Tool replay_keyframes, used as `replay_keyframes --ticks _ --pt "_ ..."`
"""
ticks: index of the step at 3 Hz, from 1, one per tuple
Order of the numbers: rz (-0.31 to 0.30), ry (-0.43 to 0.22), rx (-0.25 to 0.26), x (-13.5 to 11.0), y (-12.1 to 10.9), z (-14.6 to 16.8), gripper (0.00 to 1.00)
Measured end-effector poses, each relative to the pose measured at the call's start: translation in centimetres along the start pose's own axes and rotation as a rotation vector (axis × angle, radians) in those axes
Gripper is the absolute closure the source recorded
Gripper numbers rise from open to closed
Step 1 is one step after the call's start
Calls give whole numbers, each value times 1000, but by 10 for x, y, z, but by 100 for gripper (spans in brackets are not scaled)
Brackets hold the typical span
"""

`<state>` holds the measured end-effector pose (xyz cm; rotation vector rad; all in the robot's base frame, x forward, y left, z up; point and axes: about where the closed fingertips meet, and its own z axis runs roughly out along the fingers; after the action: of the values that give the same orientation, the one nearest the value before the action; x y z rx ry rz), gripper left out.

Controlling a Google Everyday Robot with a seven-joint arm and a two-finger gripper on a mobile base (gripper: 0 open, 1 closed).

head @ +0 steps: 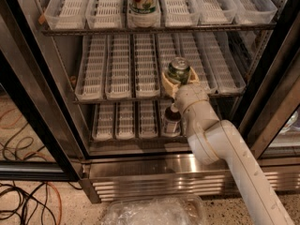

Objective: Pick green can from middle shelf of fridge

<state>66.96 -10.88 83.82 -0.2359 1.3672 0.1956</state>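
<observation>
Evidently hand [179, 78] grips green can [178, 69] at middle shelf [119, 74].

Small green-and-white aluminium can [178, 70] with silver top and pull tab is standing upright at the near end of the fourth lane from the left on the middle wire shelf of translucent white slotted trays [119, 64]. Cream two-finger gripper [180, 77] is clasping it, fingers [168, 80] pressing both sides. Stainless steel glass-door fridge [154, 170] is standing open.
</observation>
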Motion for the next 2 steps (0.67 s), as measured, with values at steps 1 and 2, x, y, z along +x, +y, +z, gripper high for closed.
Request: replay_keyframes --ticks 1,2 --pt "0 0 0 0 0 0 100" --pt "0 -3 -5 -2 1 0 100"
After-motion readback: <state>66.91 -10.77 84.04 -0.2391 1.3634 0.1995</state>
